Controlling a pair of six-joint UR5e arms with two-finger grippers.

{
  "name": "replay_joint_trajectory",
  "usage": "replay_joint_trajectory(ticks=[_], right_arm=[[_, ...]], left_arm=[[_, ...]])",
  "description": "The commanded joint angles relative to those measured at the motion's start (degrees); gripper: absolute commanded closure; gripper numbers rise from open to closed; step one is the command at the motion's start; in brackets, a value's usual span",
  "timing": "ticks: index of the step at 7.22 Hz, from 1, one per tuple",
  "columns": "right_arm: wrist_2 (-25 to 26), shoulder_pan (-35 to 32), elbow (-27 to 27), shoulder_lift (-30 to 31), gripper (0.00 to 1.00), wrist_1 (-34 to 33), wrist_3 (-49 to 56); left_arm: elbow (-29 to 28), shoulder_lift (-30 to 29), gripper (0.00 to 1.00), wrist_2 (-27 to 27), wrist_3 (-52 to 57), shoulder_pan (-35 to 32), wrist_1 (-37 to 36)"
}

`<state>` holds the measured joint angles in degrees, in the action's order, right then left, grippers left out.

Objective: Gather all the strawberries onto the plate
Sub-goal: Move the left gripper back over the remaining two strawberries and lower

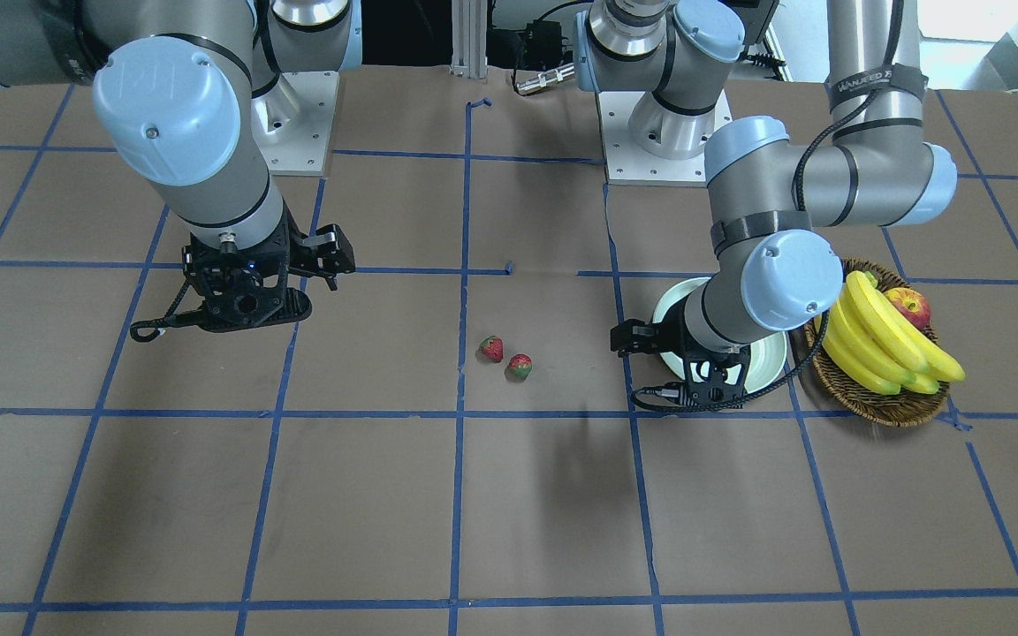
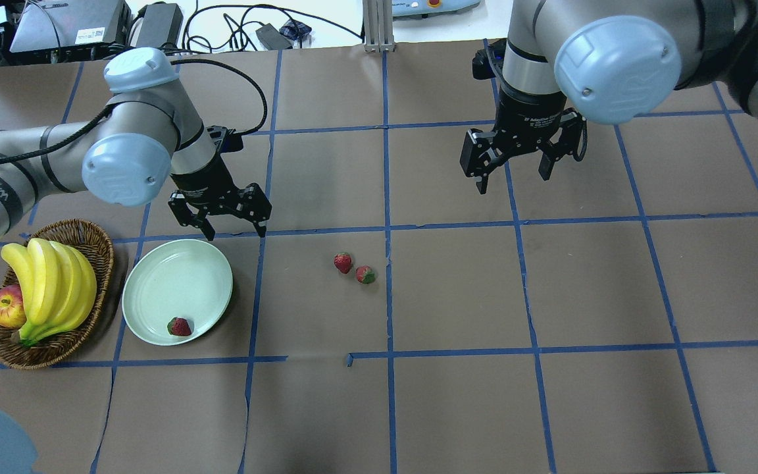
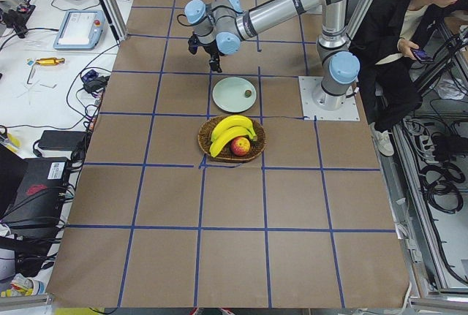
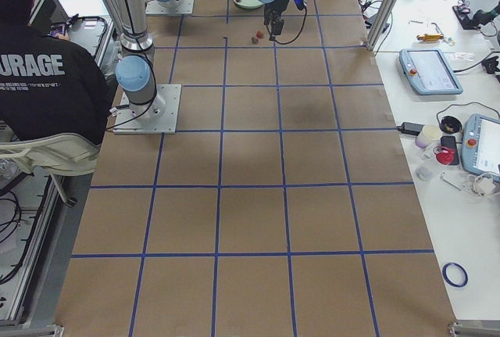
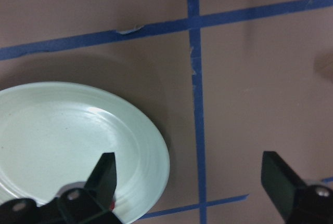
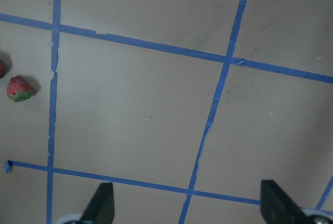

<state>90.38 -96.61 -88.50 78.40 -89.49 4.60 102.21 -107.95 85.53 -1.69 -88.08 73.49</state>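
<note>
Two red strawberries [image 2: 343, 263] [image 2: 366, 274] lie side by side on the brown table near its middle, also seen as strawberries [image 1: 491, 348] [image 1: 520, 366]. A third strawberry [image 2: 179, 326] rests inside the pale green plate [image 2: 175, 283], at its near rim. My left gripper [image 2: 235, 234] hovers open and empty just beyond the plate's far edge; its wrist view has the plate [image 5: 73, 135] at lower left. My right gripper [image 2: 512, 181] hangs open and empty over bare table, far right of the fruit. Two strawberries show at the left of its wrist view.
A brown wicker basket [image 2: 99, 240] holding bananas [image 2: 50, 280] and an apple [image 2: 5, 307] stands right beside the plate, on its left in the overhead view. Blue tape lines grid the table. A seated person [image 3: 409, 37] is by the robot's base.
</note>
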Motion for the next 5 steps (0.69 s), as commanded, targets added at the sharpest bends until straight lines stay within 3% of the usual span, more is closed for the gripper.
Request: replay_joint_trajectory(ticks=[1, 3, 5], right_arm=[[-0.03, -0.07, -0.35, 0.0, 0.0, 0.02, -0.47], [-0.03, -0.07, -0.7, 0.0, 0.0, 0.11, -0.56], [-0.03, -0.07, -0.71, 0.0, 0.0, 0.2, -0.3]], left_arm=[[0.1, -0.69, 0.0, -0.36, -17.23, -3.31, -3.0], [0.27, -1.56, 0.0, -7.88, -30.95, -6.12, -8.76], [0.36, -4.37, 0.0, -8.19, -39.58, -9.63, -9.24]])
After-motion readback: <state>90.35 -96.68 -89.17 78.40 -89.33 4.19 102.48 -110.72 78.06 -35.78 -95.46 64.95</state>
